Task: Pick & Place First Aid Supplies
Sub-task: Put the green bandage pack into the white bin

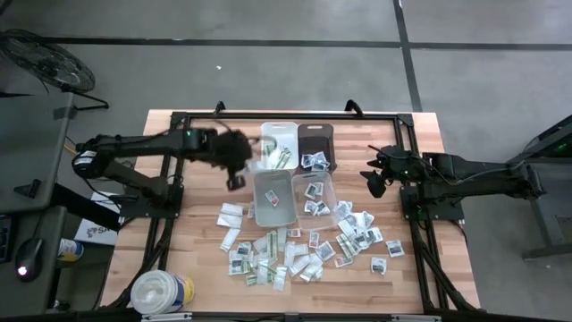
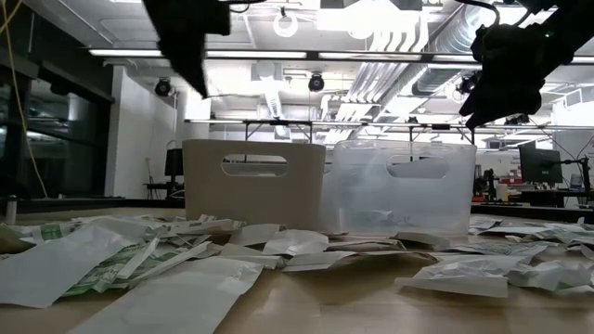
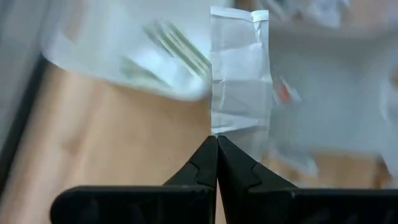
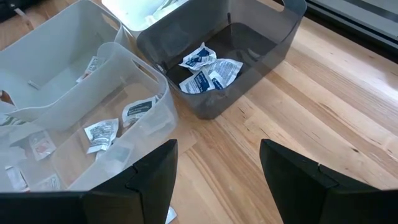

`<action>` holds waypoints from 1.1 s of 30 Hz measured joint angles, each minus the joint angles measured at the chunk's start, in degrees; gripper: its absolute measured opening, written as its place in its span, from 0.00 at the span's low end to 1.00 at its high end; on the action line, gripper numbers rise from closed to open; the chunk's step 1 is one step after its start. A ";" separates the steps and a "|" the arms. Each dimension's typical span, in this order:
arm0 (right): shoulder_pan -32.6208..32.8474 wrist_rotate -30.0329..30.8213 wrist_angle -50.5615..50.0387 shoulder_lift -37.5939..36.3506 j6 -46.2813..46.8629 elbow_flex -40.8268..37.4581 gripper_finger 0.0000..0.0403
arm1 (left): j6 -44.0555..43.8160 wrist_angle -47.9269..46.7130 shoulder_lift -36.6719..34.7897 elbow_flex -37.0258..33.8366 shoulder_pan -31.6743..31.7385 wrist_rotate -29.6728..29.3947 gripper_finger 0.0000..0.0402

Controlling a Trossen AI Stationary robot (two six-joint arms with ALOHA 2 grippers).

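Left gripper (image 3: 217, 142) jaws pinch shut on a crinkled white paper packet (image 3: 239, 74) above the bins; only its wrist view shows this. Right gripper (image 4: 217, 155) jaws sit partly open, holding nothing, over wooden table (image 4: 323, 99) beside the smoky dark bin (image 4: 249, 56)

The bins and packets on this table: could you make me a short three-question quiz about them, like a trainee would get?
1. True or false: the left gripper is shut on a white packet.
2. Which bin holds blue-printed packets in the right wrist view? A) the dark bin B) the white round tub
3. Fill in: the right gripper is ____, holding nothing.

Key: 1 true; 2 A; 3 open.
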 joint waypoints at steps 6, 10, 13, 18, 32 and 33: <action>0.01 -0.01 0.00 0.01 0.39 0.00 0.55 | 3.97 13.22 4.03 0.31 8.86 3.00 0.00; -0.01 -0.01 0.00 -0.01 0.42 0.00 0.55 | 4.33 19.68 9.71 0.26 12.45 8.10 0.00; -0.01 -0.01 0.00 0.01 0.42 0.00 0.55 | 4.33 22.16 13.82 0.22 13.88 10.40 0.00; 0.01 0.18 -0.02 0.01 1.42 0.00 0.55 | 4.33 24.52 18.67 0.22 14.61 12.29 0.00; 0.01 -0.08 -0.09 0.01 1.97 0.00 0.55 | 3.87 24.19 22.22 0.22 14.92 10.83 0.10; 0.01 -0.20 -0.09 -0.01 1.97 0.00 0.55 | 3.87 24.21 22.22 0.22 14.92 10.83 0.13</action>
